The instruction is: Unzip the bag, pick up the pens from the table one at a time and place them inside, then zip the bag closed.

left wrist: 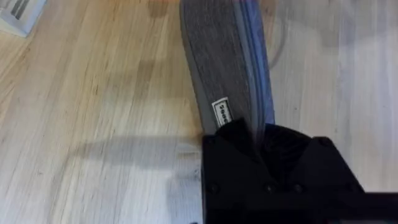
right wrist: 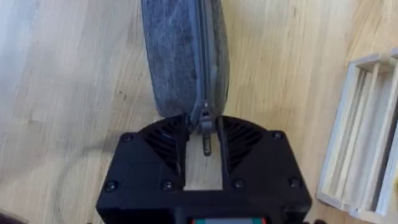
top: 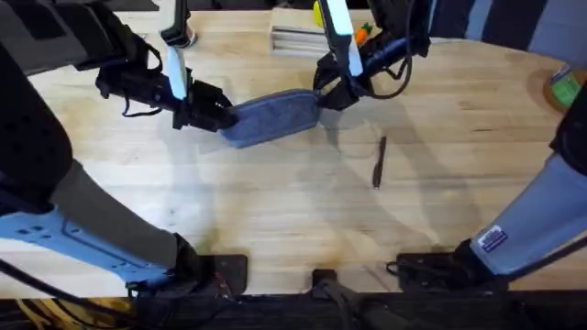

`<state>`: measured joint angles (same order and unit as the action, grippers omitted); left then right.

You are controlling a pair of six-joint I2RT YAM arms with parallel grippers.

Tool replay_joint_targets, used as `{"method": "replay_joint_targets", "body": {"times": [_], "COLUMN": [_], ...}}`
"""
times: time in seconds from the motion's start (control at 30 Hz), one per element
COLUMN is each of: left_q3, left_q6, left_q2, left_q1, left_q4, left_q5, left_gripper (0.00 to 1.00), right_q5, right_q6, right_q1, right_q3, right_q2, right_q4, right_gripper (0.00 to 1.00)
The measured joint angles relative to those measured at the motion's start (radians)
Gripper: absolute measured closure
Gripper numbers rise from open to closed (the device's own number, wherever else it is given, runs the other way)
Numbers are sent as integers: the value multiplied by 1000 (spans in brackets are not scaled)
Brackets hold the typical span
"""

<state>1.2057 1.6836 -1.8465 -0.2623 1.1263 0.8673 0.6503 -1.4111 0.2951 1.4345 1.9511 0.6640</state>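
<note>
I have the grey-blue denim-like pencil pouch (top: pixel 271 117) held up above the light wooden butcher-block table (top: pixel 275 202), in the far middle of it, with one arm at each end. My left gripper (left wrist: pixel 258 134) has its fingers closed on the left end of the pouch, and I judge it is there to hold the pouch steady while the zipper is pulled. My right gripper (right wrist: pixel 204 140) is at the right end; the small metal zipper pull (right wrist: pixel 206 117) hangs between its two black fingers, which stand a little apart, and I cannot tell if they really pinch it. The zipper looks closed along the whole top, so I cannot see inside the pouch; I think nothing is put in yet. One slim dark pen (top: pixel 378 161) lies on the table, nearer and to the right of the pouch, well apart from it. A pale wooden tray (right wrist: pixel 364 137) stands just beside the right end.
</note>
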Motion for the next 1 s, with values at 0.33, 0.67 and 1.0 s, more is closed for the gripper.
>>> {"method": "replay_joint_targets", "body": {"times": [0.33,0.67,1.0], "left_q3": [0,0,0], "left_q6": [0,0,0], "left_q2": [0,0,0], "left_q1": [0,0,0], "left_q4": [0,0,-1], "left_q5": [0,0,0], "left_gripper": [958,958,958], "right_q5": [-2,-1,-2], "right_q6": [0,0,0], "right_q1": [-5,-8,-10], "right_q3": [0,0,0], "right_q2": [0,0,0], "right_q4": [11,18,22], "right_gripper": [783,899,972]}}
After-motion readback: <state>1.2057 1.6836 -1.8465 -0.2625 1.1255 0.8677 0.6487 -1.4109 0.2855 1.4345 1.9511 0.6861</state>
